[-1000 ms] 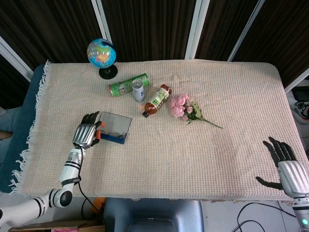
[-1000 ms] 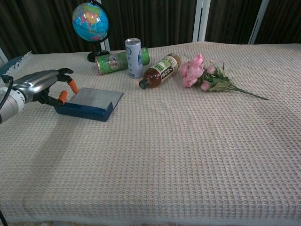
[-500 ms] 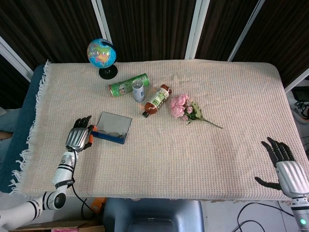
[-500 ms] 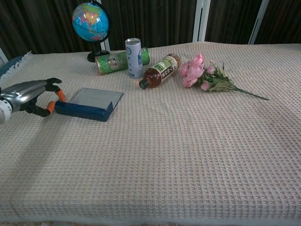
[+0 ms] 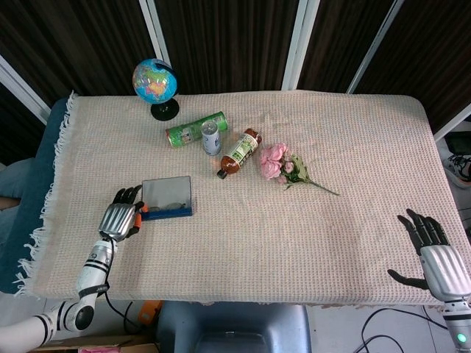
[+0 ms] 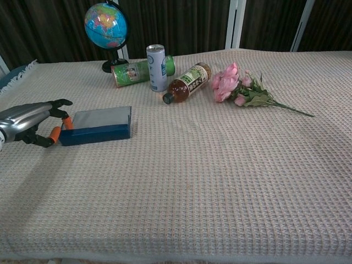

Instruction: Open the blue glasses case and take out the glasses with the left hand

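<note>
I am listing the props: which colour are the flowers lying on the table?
Pink, with green leaves and stem: the flowers show best in the chest view.

- Tablecloth (image 5: 294, 220) – coarse waffle-weave cloth, matt, fringed at left edge.
- Glasses case (image 6: 96, 133) – smooth blue shell, dull grey lining.
- Left hand (image 6: 27, 121) – brushed metal back, glossy orange fingertip pads (image 6: 55, 133).
- Globe (image 5: 154, 79) – glossy.
- Far bottle (image 6: 187, 82) – clear glossy plastic, paper label.

Desk (image 5: 353, 147) covered by a beige waffle-weave cloth (image 6: 220, 181), fringe (image 5: 55, 176) along its 9 o'clock edge. Dark curtains (image 5: 228, 44) behind at 12 o'clock, split by white frame bars (image 5: 303, 37). Even indoor light.
</note>
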You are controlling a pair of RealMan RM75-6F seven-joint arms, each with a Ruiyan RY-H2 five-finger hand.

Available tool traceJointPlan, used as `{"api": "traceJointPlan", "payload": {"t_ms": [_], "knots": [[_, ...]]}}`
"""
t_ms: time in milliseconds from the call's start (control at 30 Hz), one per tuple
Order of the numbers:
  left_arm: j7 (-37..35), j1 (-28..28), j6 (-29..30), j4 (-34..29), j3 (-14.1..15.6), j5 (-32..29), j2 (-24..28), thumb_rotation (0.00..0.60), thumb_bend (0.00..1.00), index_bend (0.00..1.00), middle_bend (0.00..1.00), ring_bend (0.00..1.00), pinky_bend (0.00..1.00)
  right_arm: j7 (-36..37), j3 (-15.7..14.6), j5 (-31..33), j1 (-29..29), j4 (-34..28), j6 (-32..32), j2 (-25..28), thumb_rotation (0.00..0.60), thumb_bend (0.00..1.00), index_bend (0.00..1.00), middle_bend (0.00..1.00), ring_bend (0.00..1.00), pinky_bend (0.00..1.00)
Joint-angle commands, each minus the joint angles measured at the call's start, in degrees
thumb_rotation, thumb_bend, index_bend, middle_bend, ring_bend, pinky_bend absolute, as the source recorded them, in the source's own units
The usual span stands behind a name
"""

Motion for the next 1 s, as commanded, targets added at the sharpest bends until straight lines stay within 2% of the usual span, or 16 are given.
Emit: {"api": "traceJointPlan", "payload": {"t_ms": [33, 267, 467, 667, 1000], "knots": [[0.9, 1.8, 1.4, -3.9, 2.5, 2.2, 2.3, 0.600, 0.68, 0.45, 0.00, 0.00, 0.00, 0.2, 0.0, -0.2, 0.0, 0.0, 0.2, 0.1, 0.600, 0.06, 0.00, 0.00, 0.00, 0.00], [2.3, 4.8, 4.7, -10.1, 7.4, 7.8, 5.2, 0.600, 0.68, 0.45, 0.00, 0.00, 0.00, 1.0, -0.4, -1.0, -0.4, -0.1, 0.9, 0.3, 0.600, 0.06, 0.00, 0.00, 0.00, 0.00], [2.4, 6.2, 6.2, -14.3, 10.2, 12.0, 6.2, 0.600, 0.68, 0.43, 0.00, 0.00, 0.00, 1.9, -0.7, -1.8, -0.7, -0.1, 1.7, 0.6, 0.600, 0.06, 0.00, 0.00, 0.00, 0.00], [3.3, 6.6, 6.4, -16.3, 11.4, 14.5, 5.5, 0.600, 0.68, 0.35, 0.00, 0.00, 0.00, 3.2, -0.9, -2.4, -1.2, 0.0, 2.7, 1.1, 0.600, 0.06, 0.00, 0.00, 0.00, 0.00], [7.3, 6.2, 4.7, -18.3, 11.5, 15.0, 3.2, 0.600, 0.65, 0.20, 0.00, 0.00, 0.00, 5.7, -0.8, -3.0, -1.7, 0.5, 4.0, 1.8, 0.600, 0.06, 0.00, 0.00, 0.00, 0.00]]}}
